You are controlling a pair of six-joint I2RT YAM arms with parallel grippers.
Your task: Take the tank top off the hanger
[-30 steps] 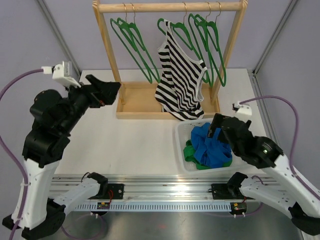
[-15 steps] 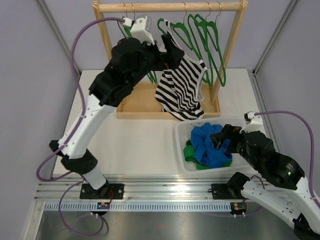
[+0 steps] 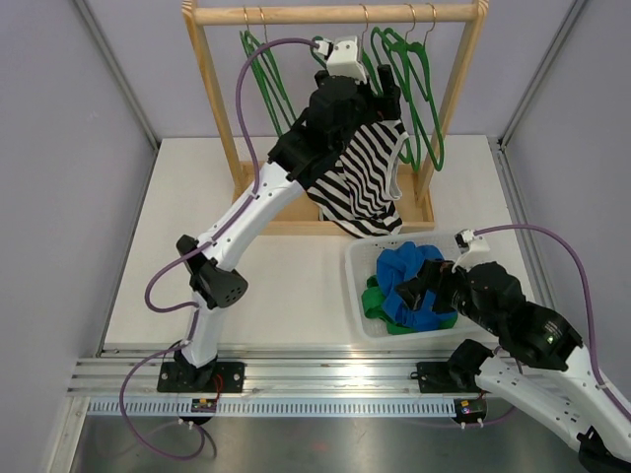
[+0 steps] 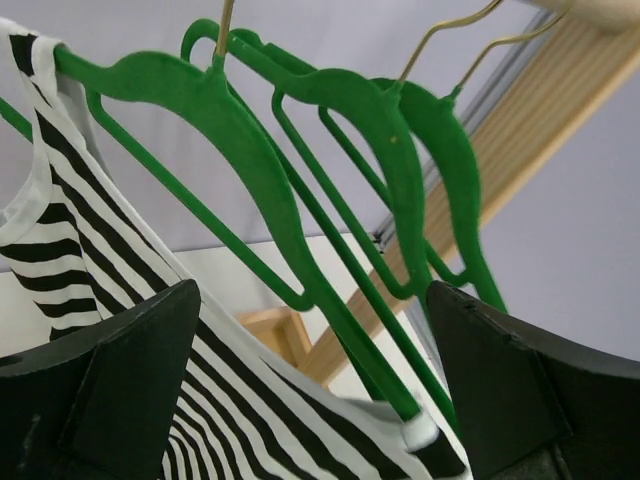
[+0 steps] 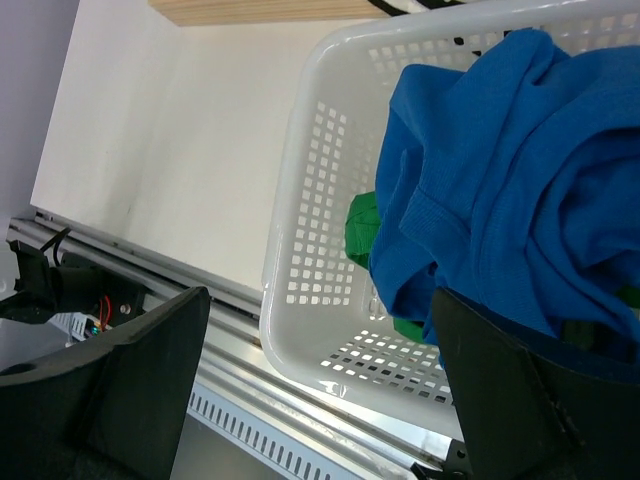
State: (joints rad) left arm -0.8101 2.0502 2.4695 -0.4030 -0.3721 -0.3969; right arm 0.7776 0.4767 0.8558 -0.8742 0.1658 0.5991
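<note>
We see the striped tank top (image 3: 357, 182) hanging at the far edge of the bench (image 3: 266, 286), a little right of the middle. It hangs under the wooden rail (image 3: 335, 13) of a clothes rack. Its black-and-white body drops over the rack's wooden base tray (image 3: 264, 202). The hem falls past the tray's near side, close to the far rim of the white basket (image 3: 355, 291).

In the left wrist view, one white-edged strap is looped over the shoulder of a green hanger (image 4: 200, 110). More green hangers (image 4: 440, 140) crowd just behind that one on the same rail. From above we also count a pair of bare hangers (image 3: 264, 79) toward the far left corner, and a group (image 3: 419, 94) toward the far right.

The left gripper (image 3: 380, 87) is raised to the top of the garment, just under the rail. Its claw is spread wide, and the hanger's lower arm and the striped strap lie between the two dark fingers (image 4: 110, 380). We see nothing pinched.

The right gripper (image 3: 419, 281) hovers low over the basket, which sits toward the near right corner. Its claw is also wide open and has hold of nothing. Below it a crumpled blue garment (image 5: 500, 170) lies on top of a green one (image 5: 362, 232) inside the perforated basket wall (image 5: 310, 200).
</note>
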